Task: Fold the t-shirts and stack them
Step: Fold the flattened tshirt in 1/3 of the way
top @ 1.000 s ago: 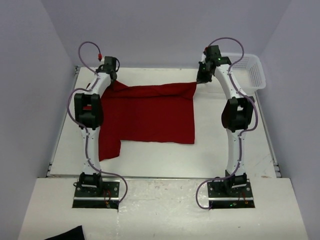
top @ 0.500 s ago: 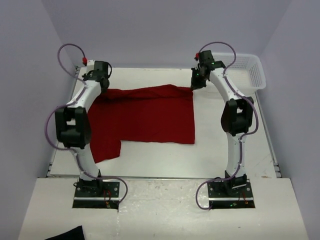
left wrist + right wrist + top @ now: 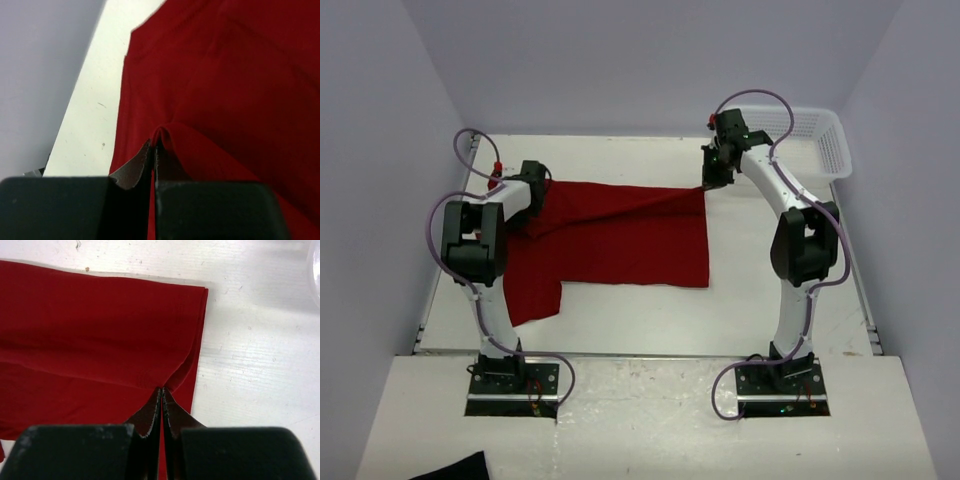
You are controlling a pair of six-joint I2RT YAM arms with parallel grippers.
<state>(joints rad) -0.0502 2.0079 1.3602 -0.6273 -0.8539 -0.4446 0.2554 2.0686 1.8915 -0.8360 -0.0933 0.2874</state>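
One dark red t-shirt (image 3: 620,240) lies spread on the white table (image 3: 770,320), a sleeve hanging toward the near left. My left gripper (image 3: 532,190) is shut on the shirt's far left edge; in the left wrist view a pinched fold (image 3: 165,131) rises from between the jaws (image 3: 154,150). My right gripper (image 3: 710,180) is shut on the far right corner; in the right wrist view the cloth (image 3: 100,330) peaks at the closed tips (image 3: 162,390). The far edge is lifted and drawn toward the near side, sagging between the grippers.
A white mesh basket (image 3: 825,140) stands at the far right corner of the table. A black cloth scrap (image 3: 455,468) lies on the near ledge at the lower left. Purple walls close in the left, right and back sides.
Both grippers have pulled the shirt's far edge toward the near side. The left arm has swung down and left, folding back on itself. The right gripper moved slightly nearer.
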